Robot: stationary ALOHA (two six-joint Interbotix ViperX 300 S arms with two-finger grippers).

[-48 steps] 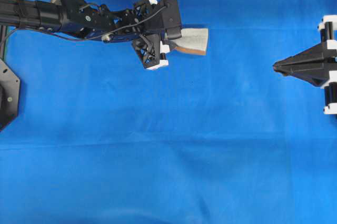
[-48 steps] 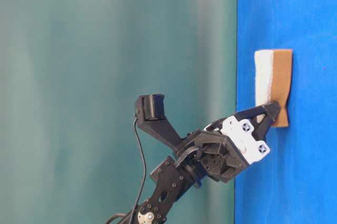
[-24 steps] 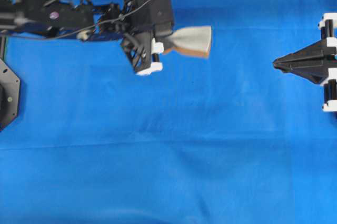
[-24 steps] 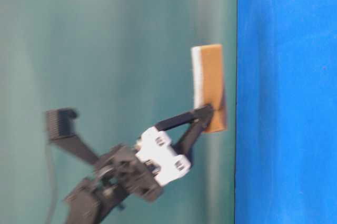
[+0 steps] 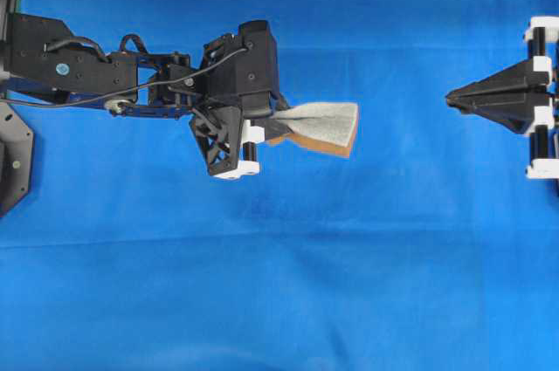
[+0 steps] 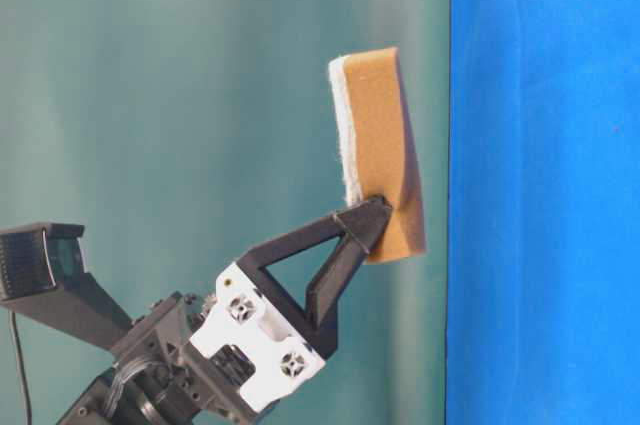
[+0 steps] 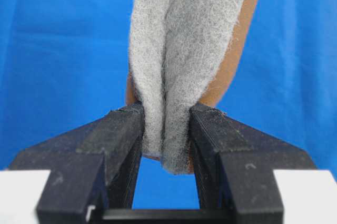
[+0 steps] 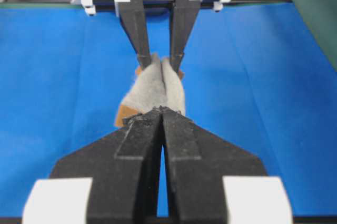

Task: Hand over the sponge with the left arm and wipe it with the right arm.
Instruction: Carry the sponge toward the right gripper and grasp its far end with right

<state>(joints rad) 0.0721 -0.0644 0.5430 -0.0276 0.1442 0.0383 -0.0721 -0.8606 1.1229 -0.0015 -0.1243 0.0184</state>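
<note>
Grey-topped sponge (image 5: 321, 125) sits pinched in the left jaws (image 5: 281, 126), seemingly airborne, well apart from the closed right jaws (image 5: 451, 99).

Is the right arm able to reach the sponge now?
Probably yes: the sponge sticks out free from the left gripper, nothing lies between, but the right gripper is shut and must open first.

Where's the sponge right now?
Overhead view, just right of centre: the sponge is pinched in the left claw, lifted off the blue cloth, pointing toward the shut right claw.
</note>
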